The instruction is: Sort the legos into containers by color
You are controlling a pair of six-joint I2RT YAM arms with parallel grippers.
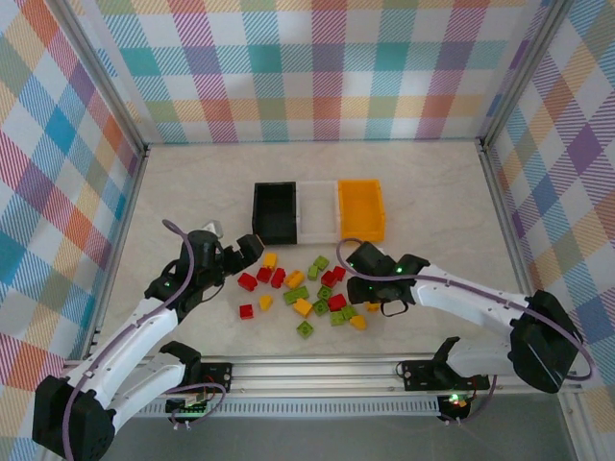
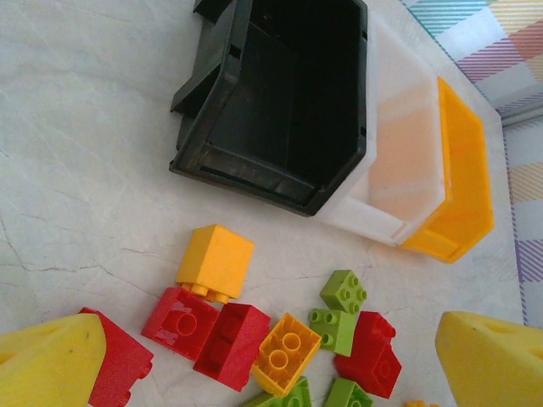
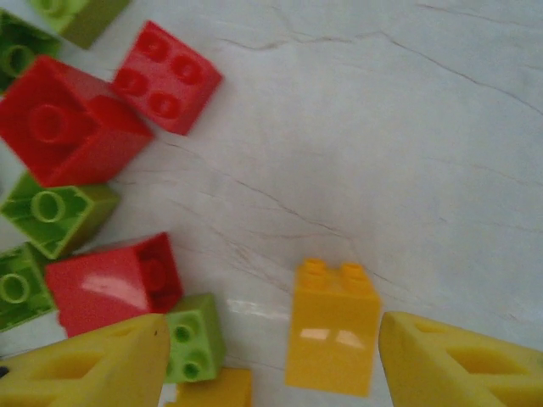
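**Plastic bins point(image 1: 318, 211) bare-floored, legos point(image 1: 306, 288) loose on the surface point(image 1: 432, 192)**

Three bins stood joined in a row near the middle of the surface. The black bin point(image 2: 280, 102) was at the left end, the white bin point(image 2: 403, 170) in the middle and the orange-yellow bin point(image 2: 467, 186) at the right end. In the left wrist view the black bin's floor showed bare, and so did the white bin's pale floor. From the top view the orange-yellow bin's floor looked plain too.

The legos, in red, lime green and yellow-orange, lay scattered on the surface just in front of the row, between the two arms. One yellow brick point(image 2: 216, 261) sat nearest the black bin, apart from its wall.

The left fingers point(image 2: 51, 365) were spread wide over the left part of the scatter, pinching nothing. A red brick point(image 2: 119, 360) lay well below one of them.

The right fingers point(image 3: 467, 365) were spread too, low over the right part of the scatter. A yellow-orange brick point(image 3: 331, 326) stood between them, close to one finger with a sliver of surface between. A lime green brick point(image 3: 193, 343) lay by the other.
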